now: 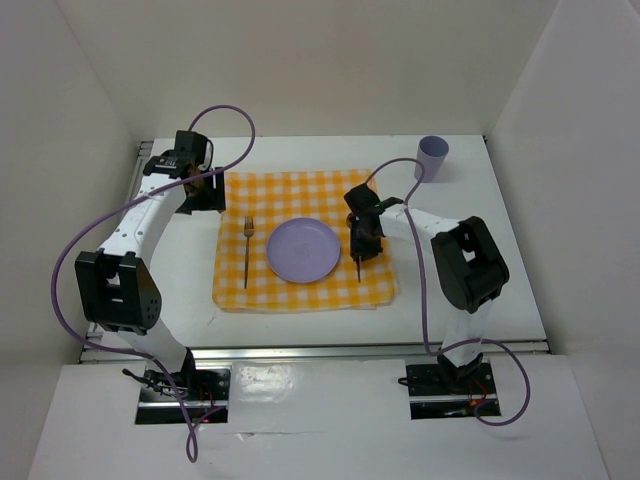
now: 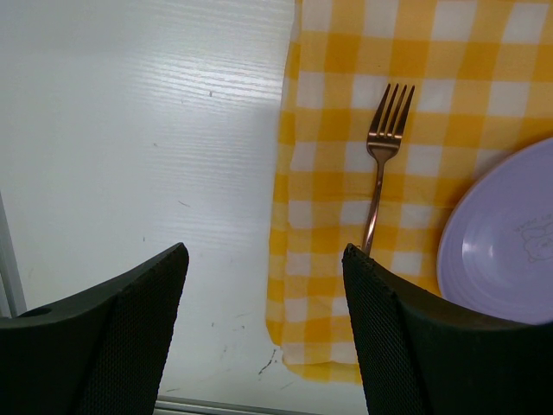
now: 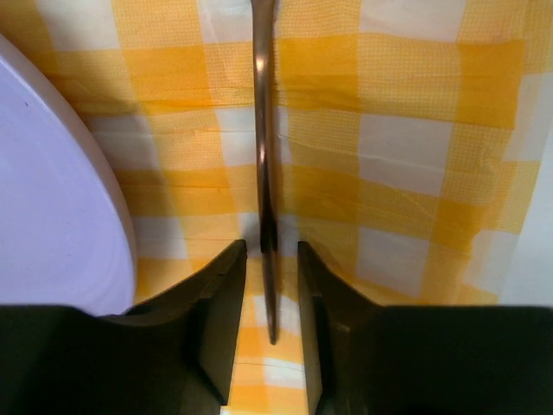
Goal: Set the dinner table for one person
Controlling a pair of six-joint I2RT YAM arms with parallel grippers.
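Note:
A yellow-and-white checked cloth [image 1: 300, 195] lies on the white dinner table [image 1: 526, 282]. On the cloth a lilac plate [image 1: 303, 250] sits in the middle, with a copper fork [image 1: 246, 250] to its left. Right of the plate lies a slim dark knife [image 1: 358, 265]. My right gripper [image 1: 362, 245] is low over the knife [image 3: 262, 130], whose handle lies between the jaws [image 3: 272, 246] with a small gap on each side, so the gripper is open. My left gripper [image 1: 205, 190] hovers wide open and empty [image 2: 263, 251] near the cloth's far left corner [image 2: 337, 86], by the fork [image 2: 380, 173].
A lilac cup [image 1: 432, 157] stands upright on the bare table at the back right, off the cloth. Silver rails run along the table's left and near edges [image 1: 360, 350]. White walls enclose the table on three sides.

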